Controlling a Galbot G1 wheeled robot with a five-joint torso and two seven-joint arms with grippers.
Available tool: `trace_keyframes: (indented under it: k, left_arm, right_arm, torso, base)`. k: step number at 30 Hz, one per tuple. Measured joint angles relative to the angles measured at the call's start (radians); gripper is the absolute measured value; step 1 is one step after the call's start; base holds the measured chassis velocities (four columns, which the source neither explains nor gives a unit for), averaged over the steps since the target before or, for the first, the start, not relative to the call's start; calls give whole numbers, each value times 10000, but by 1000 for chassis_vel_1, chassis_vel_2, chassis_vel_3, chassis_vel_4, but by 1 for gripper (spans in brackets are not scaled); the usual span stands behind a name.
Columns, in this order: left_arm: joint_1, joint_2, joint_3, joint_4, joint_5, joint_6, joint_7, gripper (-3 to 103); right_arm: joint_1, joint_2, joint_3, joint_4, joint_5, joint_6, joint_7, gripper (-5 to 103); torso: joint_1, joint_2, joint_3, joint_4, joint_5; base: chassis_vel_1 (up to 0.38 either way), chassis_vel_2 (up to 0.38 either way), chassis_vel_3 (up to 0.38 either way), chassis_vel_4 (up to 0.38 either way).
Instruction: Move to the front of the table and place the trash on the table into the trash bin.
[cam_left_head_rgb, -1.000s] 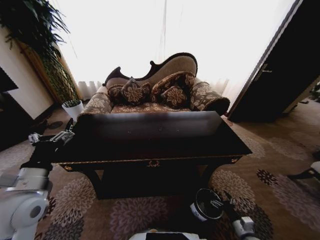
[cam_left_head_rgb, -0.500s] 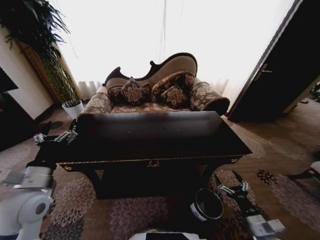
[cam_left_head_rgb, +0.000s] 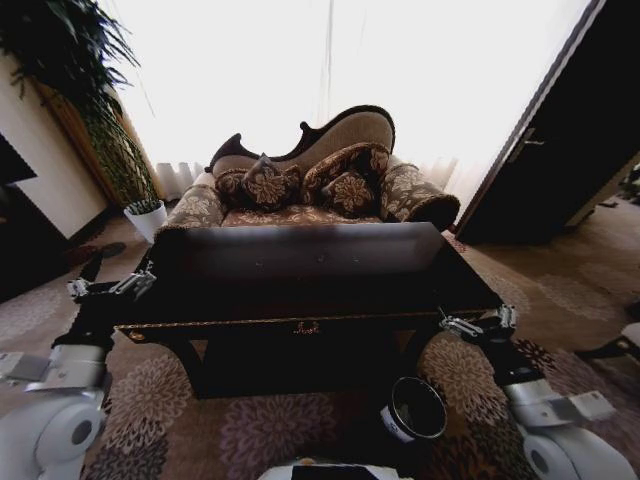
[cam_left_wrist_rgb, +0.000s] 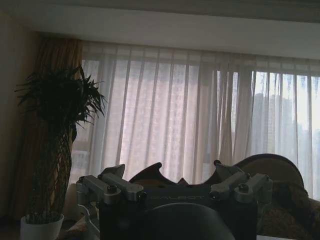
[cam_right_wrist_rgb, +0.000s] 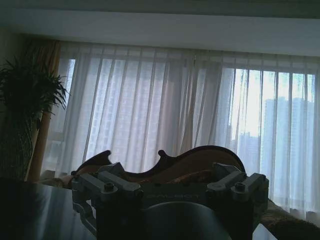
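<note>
Our right end effector (cam_left_head_rgb: 478, 322) has swung up from beside the trash bin (cam_left_head_rgb: 414, 410) to the surface's (cam_left_head_rgb: 300, 270) right corner, fingers spread. Left end effector (cam_left_head_rgb: 110, 286), also spread, sits at the opposite corner. Trash isn't visible; scan before reaching.

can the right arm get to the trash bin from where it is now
Probably yes. The right gripper is raised beside the table's front right corner, fingers spread and holding nothing. The trash bin stands on the carpet just below and inward of it, in front of the table, with nothing visible between them.
</note>
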Motion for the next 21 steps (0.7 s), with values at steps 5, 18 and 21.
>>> trace_keyframes:
  k: [5,18,21]
  left_arm:
    - [625,-388,31,-203,304,-91,-95,100]
    - [1530,-476,-39,-371,545,-546,86,100]
    - [1555,-504,-6,-382,576,-558,96,100]
  right_arm:
    - [685,-436,-262,-97,184,-396,116,100]
    - [1288,-760,-786,-337,264,-583,-322,100]
    - [1325,-758,-801,-345,264,-606,-391,100]
  torso:
    - [0,0,0,1,1]
    - [1,0,0,-1,-2]
    - [0,0,0,0,-2]
  base:
    - [0,0,0,0]
    - [0,0,0,0]
    - [0,0,0,0]
